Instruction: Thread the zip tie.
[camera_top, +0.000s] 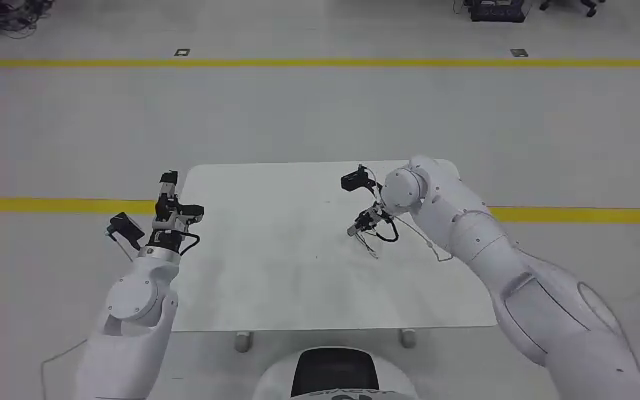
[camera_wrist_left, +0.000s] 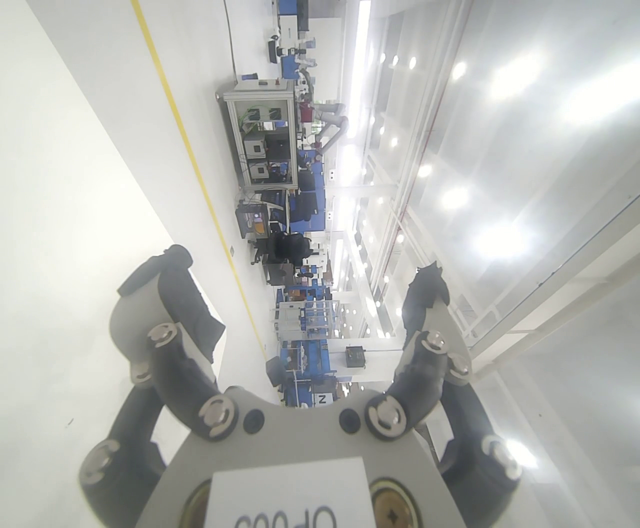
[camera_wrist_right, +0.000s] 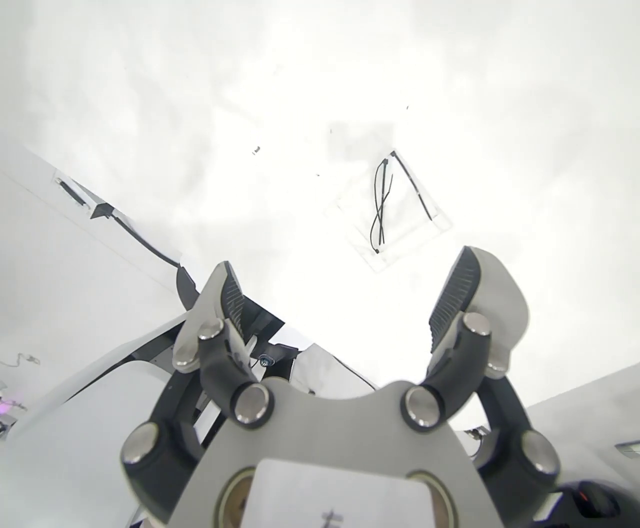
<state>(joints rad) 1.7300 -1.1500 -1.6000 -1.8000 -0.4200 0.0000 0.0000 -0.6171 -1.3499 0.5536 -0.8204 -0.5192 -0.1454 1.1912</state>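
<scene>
Three thin black zip ties (camera_wrist_right: 382, 200) lie on a clear square sheet (camera_wrist_right: 440, 227) on the white table (camera_top: 270, 280). Two of them cross each other and the third (camera_wrist_right: 414, 186) lies straight beside them. My right gripper (camera_wrist_right: 347, 265) hangs open above the table, just short of the sheet, with nothing between its ribbed pads (camera_wrist_right: 452, 287); in the top view it (camera_top: 362, 226) is over the table's right half. My left gripper (camera_top: 172, 195) sits at the table's left edge, open and empty (camera_wrist_left: 300, 265), facing out into the room.
The white table top is bare apart from the sheet and a few small dark specks (camera_wrist_right: 256, 149). A yellow floor line (camera_top: 320, 63) runs beyond the table. Workstations and racks (camera_wrist_left: 260, 135) stand far off in the room.
</scene>
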